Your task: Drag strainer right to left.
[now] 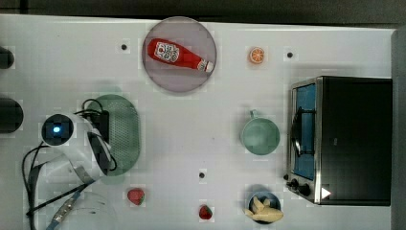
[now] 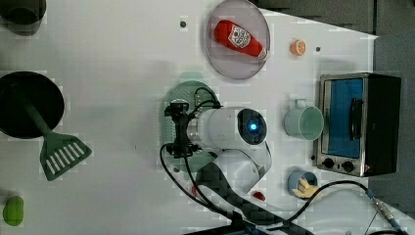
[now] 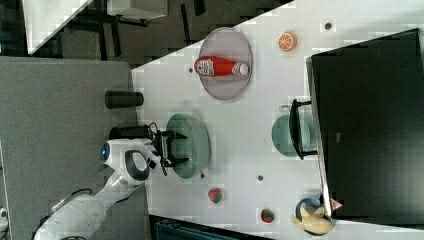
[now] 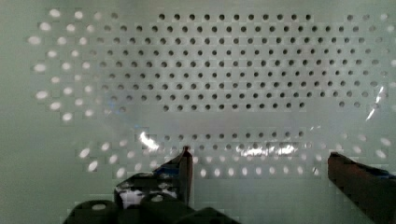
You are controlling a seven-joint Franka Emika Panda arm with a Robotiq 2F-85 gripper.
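Two dark fingers (image 4: 184, 163) of the gripper (image 4: 259, 161) stand spread, low inside the strainer (image 4: 224, 70), nothing between them; we judge the drag near its end, since the strainer (image 1: 122, 132) lies at the top view's left, and next we need to keep dragging it left; further right on the white table (image 1: 201, 139) stand a plate (image 1: 191, 81), a green cup (image 1: 260, 135) and a toaster oven (image 1: 344, 139).

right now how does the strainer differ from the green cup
The strainer is a large oval full of small holes, sitting under the claw; the green cup is smaller, round, solid-walled, has a handle, and stands by the toaster oven. Both are pale green.
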